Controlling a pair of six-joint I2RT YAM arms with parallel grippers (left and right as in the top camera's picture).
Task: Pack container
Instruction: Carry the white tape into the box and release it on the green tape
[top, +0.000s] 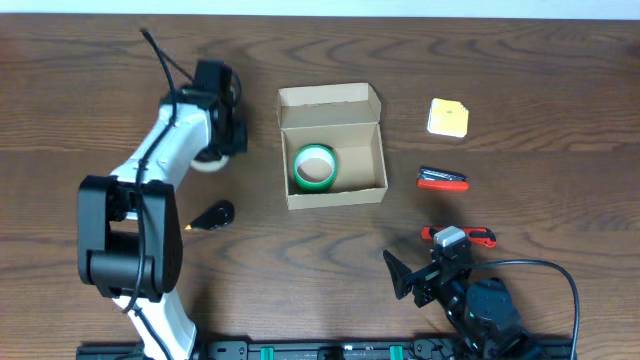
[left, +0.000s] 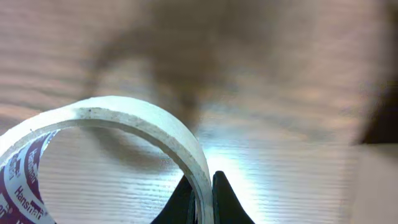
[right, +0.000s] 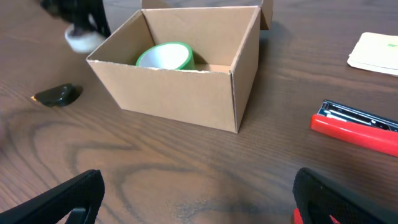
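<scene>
The container (top: 332, 145) stands open in the middle of the desk (top: 540, 80). Its lid flap is folded back on the far side, and a green tape roll (top: 314, 166) lies flat inside, in the left part. The left end effector (top: 224, 143) is just beside the container, on its left, and does not touch it. It pinches the wall of a white tape roll (left: 143, 121) between its fingers. The right end effector (right: 199, 205) is spread wide and holds nothing. It is on the near side of the container, toward its right corner, and a red stapler (right: 354, 124) lies beyond it.
</scene>
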